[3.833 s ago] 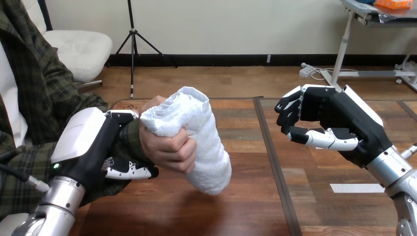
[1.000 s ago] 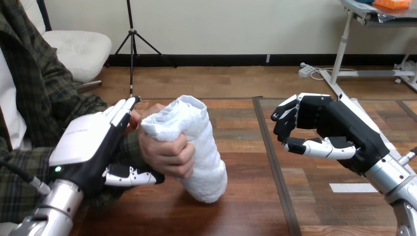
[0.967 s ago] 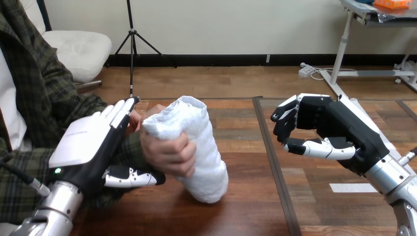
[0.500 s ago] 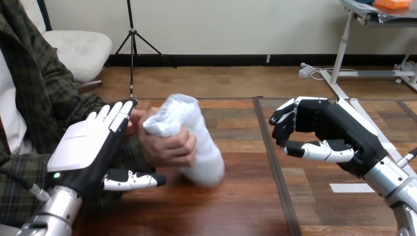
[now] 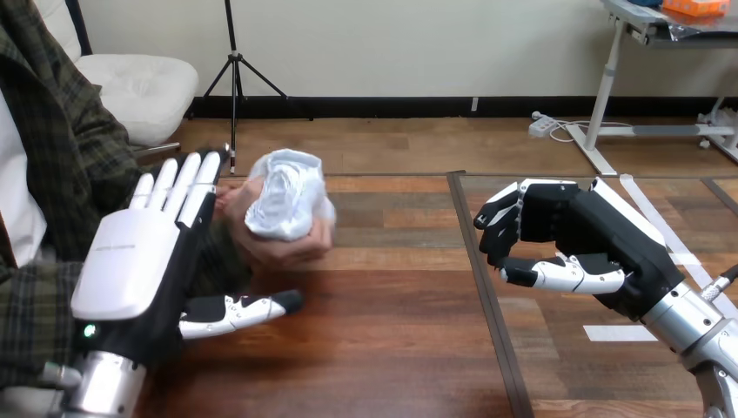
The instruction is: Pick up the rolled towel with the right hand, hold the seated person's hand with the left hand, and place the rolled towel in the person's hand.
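Head view, 1 entry.

- Rolled towel (image 5: 287, 205): up off the desk (image 5: 392, 348), gripped in the person's hand (image 5: 280, 246) at the view's left. 1 rolled end faces you, so judge the long axis as running roughly away from the camera.
- Left hand (image 5: 139, 261): spread flat, fingers (image 5: 178, 187) straight and pointing up, thumb reaching right over the desk. It stands just beside the person's hand and is not curled round it. Contact: cannot tell.
- Right hand (image 5: 566, 244): fingers curled on nothing, well apart to the towel's right.
- Judgement: the towel is not set down. The left hand is much the nearer of the 2, and the towel lies up and right of its palm, so clear that hand leftward and don't sweep across the towel.
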Motion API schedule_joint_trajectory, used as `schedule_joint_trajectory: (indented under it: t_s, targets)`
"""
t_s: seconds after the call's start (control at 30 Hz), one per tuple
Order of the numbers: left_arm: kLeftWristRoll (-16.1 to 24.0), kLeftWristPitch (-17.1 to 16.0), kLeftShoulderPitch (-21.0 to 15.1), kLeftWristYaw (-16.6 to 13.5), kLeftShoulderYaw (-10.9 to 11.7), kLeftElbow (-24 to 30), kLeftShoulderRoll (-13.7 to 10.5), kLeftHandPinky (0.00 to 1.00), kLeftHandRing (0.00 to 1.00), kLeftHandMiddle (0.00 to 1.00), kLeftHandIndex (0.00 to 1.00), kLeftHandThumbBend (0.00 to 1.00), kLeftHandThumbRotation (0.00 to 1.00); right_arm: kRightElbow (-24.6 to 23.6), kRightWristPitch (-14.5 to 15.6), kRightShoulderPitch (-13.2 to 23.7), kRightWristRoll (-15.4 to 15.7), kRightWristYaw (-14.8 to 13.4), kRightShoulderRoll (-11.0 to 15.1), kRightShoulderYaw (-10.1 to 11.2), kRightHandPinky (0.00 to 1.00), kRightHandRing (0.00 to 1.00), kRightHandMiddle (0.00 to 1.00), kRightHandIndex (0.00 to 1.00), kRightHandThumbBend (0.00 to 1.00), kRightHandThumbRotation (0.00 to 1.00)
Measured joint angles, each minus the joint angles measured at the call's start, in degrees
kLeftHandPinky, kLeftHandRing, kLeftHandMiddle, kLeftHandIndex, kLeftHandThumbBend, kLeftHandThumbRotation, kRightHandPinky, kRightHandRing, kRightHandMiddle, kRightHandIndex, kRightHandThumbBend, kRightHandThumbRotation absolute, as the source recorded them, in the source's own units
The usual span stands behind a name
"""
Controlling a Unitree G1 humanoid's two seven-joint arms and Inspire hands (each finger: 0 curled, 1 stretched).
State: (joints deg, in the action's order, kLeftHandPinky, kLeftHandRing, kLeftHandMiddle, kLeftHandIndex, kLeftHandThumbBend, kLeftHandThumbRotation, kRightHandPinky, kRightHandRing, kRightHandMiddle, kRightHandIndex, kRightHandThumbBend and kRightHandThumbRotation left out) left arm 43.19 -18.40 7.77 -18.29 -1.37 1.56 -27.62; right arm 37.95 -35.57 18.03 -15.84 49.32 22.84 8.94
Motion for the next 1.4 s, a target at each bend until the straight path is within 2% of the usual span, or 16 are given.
schedule_joint_trajectory:
  t_s: [0.17,0.33,0.5,0.63,0.77,0.87,1.0,1.1,1.23,1.4]
  targets:
    - [-0.5,-3.0,1.1,-3.0,0.0,0.4,1.2,1.0,1.0,1.0,1.0,1.0,0.71,0.0,0.0,0.0,0.0,0.8,0.0,0.0,0.4,0.44,0.51,0.57,0.82,0.33]
    - [-2.4,-6.6,2.2,-4.3,-0.2,0.4,2.2,1.0,1.0,1.0,1.0,1.0,0.68,0.0,-0.1,0.0,0.0,1.4,-0.1,-0.2,0.39,0.44,0.51,0.57,0.81,0.31]
    - [-4.9,-12.2,3.5,-5.2,-0.4,0.4,2.8,1.0,1.0,1.0,1.0,1.0,0.67,0.0,-0.2,0.0,0.0,1.7,-0.2,-0.5,0.38,0.44,0.51,0.57,0.81,0.31]
    - [-8.1,-17.0,4.0,-4.6,-1.2,0.1,3.2,0.95,1.0,1.0,1.0,1.0,0.65,0.0,-0.4,0.0,0.1,1.6,-0.3,-1.1,0.38,0.43,0.5,0.57,0.81,0.31]
    - [-10.3,-22.0,4.0,-4.5,-2.1,-1.0,3.6,0.94,1.0,1.0,1.0,1.0,0.65,0.0,-0.9,0.0,0.2,1.6,-0.6,-1.7,0.37,0.42,0.5,0.57,0.81,0.31]
    - [-11.9,-25.6,3.9,-3.9,-2.7,-2.3,3.8,0.95,1.0,1.0,1.0,1.0,0.64,0.0,-1.8,0.0,0.5,1.6,-0.9,-2.2,0.36,0.42,0.5,0.57,0.8,0.31]
    - [-15.4,-28.8,3.8,-1.2,-3.9,-4.0,4.0,0.97,1.0,1.0,1.0,1.0,0.64,0.0,-2.7,0.0,1.1,1.6,-1.3,-2.6,0.36,0.42,0.49,0.57,0.81,0.3]
    - [-16.9,-30.3,3.8,0.4,-4.7,-5.2,4.2,0.98,1.0,1.0,1.0,1.0,0.62,0.0,-2.8,0.0,1.6,1.3,-1.5,-3.0,0.36,0.42,0.49,0.57,0.81,0.31]
    - [-20.9,-32.1,3.7,3.5,-6.2,-6.9,4.4,0.99,1.0,1.0,1.0,1.0,0.58,0.0,-3.2,0.0,2.7,0.7,-1.9,-3.7,0.36,0.42,0.49,0.57,0.81,0.31]
    - [-24.4,-33.4,3.7,6.6,-7.4,-8.7,5.7,0.99,1.0,1.0,1.0,1.0,0.58,0.0,-3.7,0.0,4.1,-0.3,-2.6,-4.6,0.35,0.42,0.49,0.57,0.81,0.32]
